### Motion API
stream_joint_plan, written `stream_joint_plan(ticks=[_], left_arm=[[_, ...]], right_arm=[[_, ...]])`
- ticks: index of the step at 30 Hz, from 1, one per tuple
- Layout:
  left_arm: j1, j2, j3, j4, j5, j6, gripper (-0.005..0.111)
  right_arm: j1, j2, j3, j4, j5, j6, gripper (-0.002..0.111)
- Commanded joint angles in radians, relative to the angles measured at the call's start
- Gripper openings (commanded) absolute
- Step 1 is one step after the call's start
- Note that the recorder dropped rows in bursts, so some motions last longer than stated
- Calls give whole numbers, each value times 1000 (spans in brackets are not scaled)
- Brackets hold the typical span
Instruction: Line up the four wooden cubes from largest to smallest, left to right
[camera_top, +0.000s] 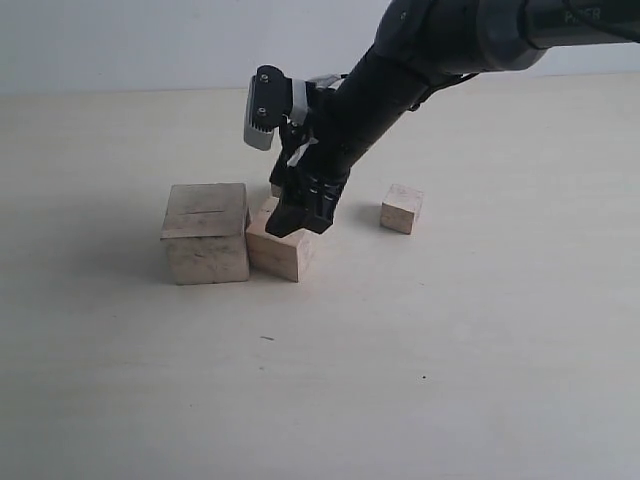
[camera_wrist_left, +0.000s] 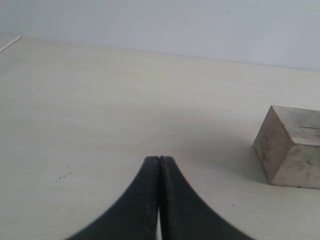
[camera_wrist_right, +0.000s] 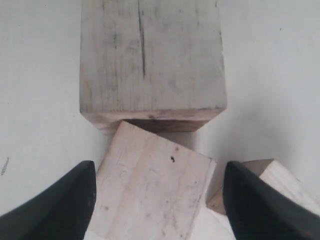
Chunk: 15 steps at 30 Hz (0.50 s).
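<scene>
On the pale cream tabletop (camera_top: 450, 380), the largest pale raw-wood cube (camera_top: 206, 232), weathered grey with a dark slit-like line on its top face, stands furthest left in the exterior view. Just to its right, the second-largest whitish-tan wooden cube (camera_top: 283, 256) sits turned at an angle, one corner touching the largest cube's side. The black right gripper (camera_top: 300, 216) is lowered over this second cube with its jaws spread wide, one finger (camera_wrist_right: 60, 205) on each side of it. Whether the pads touch the wood cannot be told. A third pale wooden cube (camera_wrist_right: 272, 172) lies just beside the second one, mostly hidden behind the gripper in the exterior view. The smallest tan wooden cube (camera_top: 402, 208) stands well apart to the right. The black left gripper (camera_wrist_left: 159, 200) sits off to one side of the largest cube, its fingers pressed together and holding nothing.
</scene>
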Motion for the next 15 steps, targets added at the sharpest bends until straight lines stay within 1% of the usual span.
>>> stream_joint_plan(ticks=[1,6,8,10,13,15], left_arm=[[2,-6,3,4,-12,0,0],[2,-6,3,4,-12,0,0],[2,-6,3,4,-12,0,0],[2,-6,3,4,-12,0,0],[2,-6,3,4,-12,0,0],[2,-6,3,4,-12,0,0]], right_arm=[[-3,-12,2,3,-1,34,68],[-3,-58,2,-48,-13,76,67],[-3,-78,2,-89,-67,143,66],[-3,-93,2,-141,-155,249,62],[-3,-95,2,-245,-236,419,48],[-3,-83,2,-313,-241,502,34]])
